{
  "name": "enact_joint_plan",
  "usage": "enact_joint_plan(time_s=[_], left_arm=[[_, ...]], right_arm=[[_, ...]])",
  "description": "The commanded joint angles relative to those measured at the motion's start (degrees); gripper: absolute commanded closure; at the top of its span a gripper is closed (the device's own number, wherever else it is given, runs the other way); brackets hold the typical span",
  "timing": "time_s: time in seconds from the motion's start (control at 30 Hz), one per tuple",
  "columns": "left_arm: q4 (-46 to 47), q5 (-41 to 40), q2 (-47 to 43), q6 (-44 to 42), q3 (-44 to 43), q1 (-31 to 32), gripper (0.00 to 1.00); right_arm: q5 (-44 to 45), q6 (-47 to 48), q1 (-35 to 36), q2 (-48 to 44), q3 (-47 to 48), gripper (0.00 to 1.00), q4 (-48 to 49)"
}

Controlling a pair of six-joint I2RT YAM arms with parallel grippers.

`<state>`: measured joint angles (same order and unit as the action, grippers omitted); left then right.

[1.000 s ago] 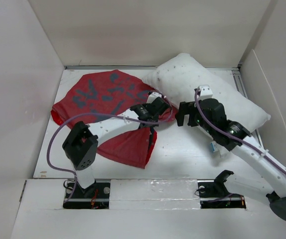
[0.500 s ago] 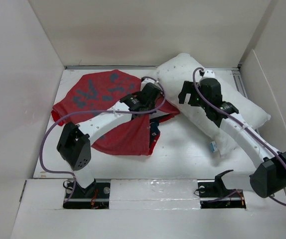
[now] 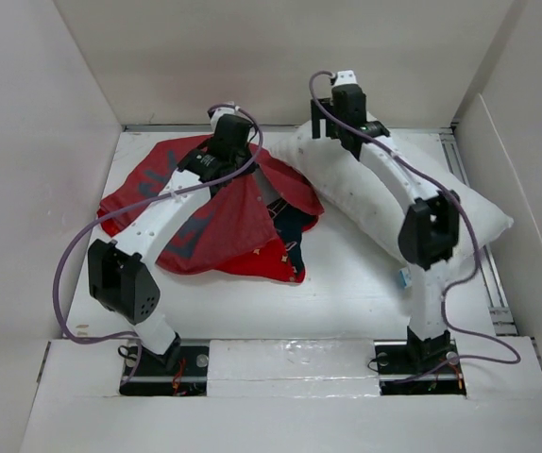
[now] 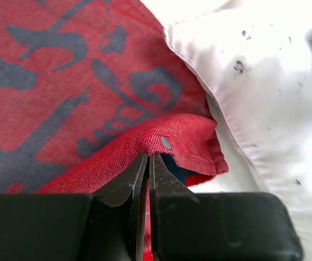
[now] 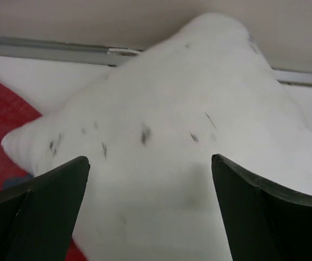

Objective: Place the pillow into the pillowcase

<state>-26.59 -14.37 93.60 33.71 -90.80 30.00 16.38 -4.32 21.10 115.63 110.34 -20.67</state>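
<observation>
L hand [image 4: 148,157]: clamped tight on a fold of pillowcase [image 3: 219,217] hem, just left of pillow [image 3: 332,179].
R hand [image 5: 150,163]: fingers spread wide over pillow's far end, gripping nothing; contact unclear.
Pillow lies diag. on surface [image 3: 347,283], outside pillowcase, its left edge touching the red cloth.

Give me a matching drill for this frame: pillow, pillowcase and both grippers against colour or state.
Things:
1. pillow
2. pillowcase
3. left gripper
4. right gripper

Colour or state:
A. shut, pinching a fold of red fabric
B. white with small dark specks
C. open wide over white fabric
D. red with grey-blue marks

Pairs: 1-B, 2-D, 3-A, 4-C
</observation>
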Motion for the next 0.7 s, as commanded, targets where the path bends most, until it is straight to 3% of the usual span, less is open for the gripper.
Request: enact_joint_plan(time_s=[0.0,0.03,0.07,0.1,0.13,0.2,0.27,0.33,0.4,0.5,0.67], left_arm=[[-0.1,3.9,-0.5,0.4,-2.0,0.0,1.0],[-0.1,4.4,0.0,0.4,-2.0,0.0,1.0],[-0.1,5.0,0.0,0.4,-2.0,0.0,1.0],[-0.1,5.0,0.0,-0.2,-2.0,-0.6,1.0],[-0.1,5.6,0.7,-0.9,-2.0,-0.6,1.0],[-0.1,6.3,1.2,-1.5,-2.0,-0.6,1.0],[-0.1,7.2,1.8,-1.5,-2.7,-0.6,1.0],[-0.1,8.0,1.8,-2.0,-2.7,-0.6,1.0],[-0.1,9.2,2.3,-2.0,-2.7,-0.6,1.0],[0.4,9.2,2.8,-2.0,-2.7,-0.6,1.0],[-2.1,8.5,5.6,-2.0,-10.2,-0.6,1.0]], right_arm=[[3.7,4.0,1.0,15.1,11.3,0.01,-9.3],[2.6,2.1,0.2,18.5,13.2,0.12,-11.0],[0.6,2.0,-0.5,18.6,13.2,0.12,-11.1],[-0.5,0.9,-1.2,19.4,13.2,0.49,-11.6],[-2.0,-1.7,-2.0,19.5,12.4,0.99,-11.6],[-3.2,-5.4,-4.0,17.4,6.2,1.0,-9.9],[-2.7,-9.2,-4.7,7.7,-2.2,1.0,-5.3],[1.7,-11.1,-4.0,-5.3,-15.6,1.0,3.1],[8.5,-13.2,-2.2,-13.4,-21.9,1.0,6.0],[11.4,-13.8,0.2,-25.0,-29.6,1.0,5.4],[20.7,-16.7,7.4,-28.0,-33.0,1.0,-6.0]])
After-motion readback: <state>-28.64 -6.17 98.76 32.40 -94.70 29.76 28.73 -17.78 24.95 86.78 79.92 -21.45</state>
